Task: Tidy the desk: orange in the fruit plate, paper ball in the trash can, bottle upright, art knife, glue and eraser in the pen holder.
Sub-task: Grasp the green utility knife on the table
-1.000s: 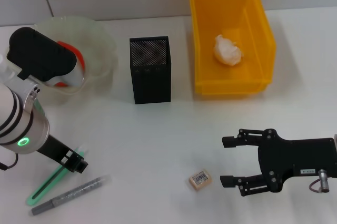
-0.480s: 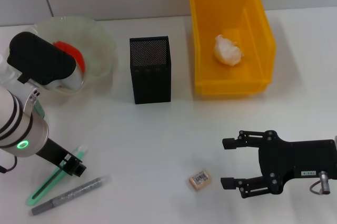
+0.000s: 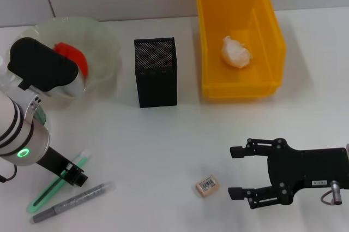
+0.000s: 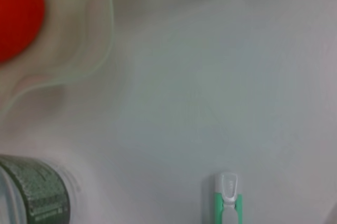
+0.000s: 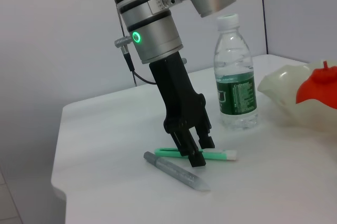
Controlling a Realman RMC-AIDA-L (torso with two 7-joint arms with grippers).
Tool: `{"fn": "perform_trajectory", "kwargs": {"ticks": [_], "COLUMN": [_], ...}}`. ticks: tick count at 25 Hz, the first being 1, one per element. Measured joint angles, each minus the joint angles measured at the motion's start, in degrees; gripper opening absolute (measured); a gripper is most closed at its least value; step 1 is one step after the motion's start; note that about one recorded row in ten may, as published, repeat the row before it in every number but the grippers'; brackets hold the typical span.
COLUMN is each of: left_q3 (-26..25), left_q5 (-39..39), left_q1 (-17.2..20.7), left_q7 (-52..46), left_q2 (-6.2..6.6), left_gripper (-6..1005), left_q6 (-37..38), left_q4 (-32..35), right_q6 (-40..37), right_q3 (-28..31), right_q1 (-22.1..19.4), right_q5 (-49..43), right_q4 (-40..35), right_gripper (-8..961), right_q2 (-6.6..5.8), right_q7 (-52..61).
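The orange (image 3: pixel 74 59) lies in the pale green fruit plate (image 3: pixel 103 38). The paper ball (image 3: pixel 235 52) rests inside the yellow trash can (image 3: pixel 270 30). The black mesh pen holder (image 3: pixel 156 72) stands between them. The bottle (image 5: pixel 235 79) stands upright beside the plate, mostly hidden under my left arm in the head view. My left gripper (image 3: pixel 75 176) is open, low over the green art knife (image 3: pixel 52 188), its fingers (image 5: pixel 196 158) straddling it. The grey glue stick (image 3: pixel 73 202) lies alongside. My right gripper (image 3: pixel 234 171) is open above the table just right of the beige eraser (image 3: pixel 207 185).
The plate's wavy rim (image 4: pixel 100 50) and the bottle's base (image 4: pixel 34 197) lie close to the left wrist. White table (image 3: pixel 163 139) stretches between the pen holder and the eraser. A tiled wall runs along the back.
My left arm has shifted a little toward the table's front, uncovering more of the orange, and its gripper has dropped closer onto the art knife. The right gripper has edged slightly toward the front.
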Motion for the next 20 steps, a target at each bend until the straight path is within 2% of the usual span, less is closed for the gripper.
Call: {"fn": "perform_trajectory", "kwargs": {"ticks": [9, 20], "left_q3": [-0.09, 0.06], "left_q5": [-0.3, -0.4], "left_q1": [-0.18, -0.4], "left_q7": [0.06, 1.4], "left_q2": [0.0, 0.0], "left_gripper": [483, 191], "left_q6": [-0.66, -0.9], "left_q4": [-0.19, -0.93], "right_q6": [-0.66, -0.86], "right_q3": [0.26, 0.12], "right_q1": [-0.14, -0.21], "right_q5": [0.0, 0.0], "right_q4": [0.0, -0.01], "right_gripper": [837, 837], "right_q2": [0.03, 0.02], "right_q7": [0.0, 0.0]}}
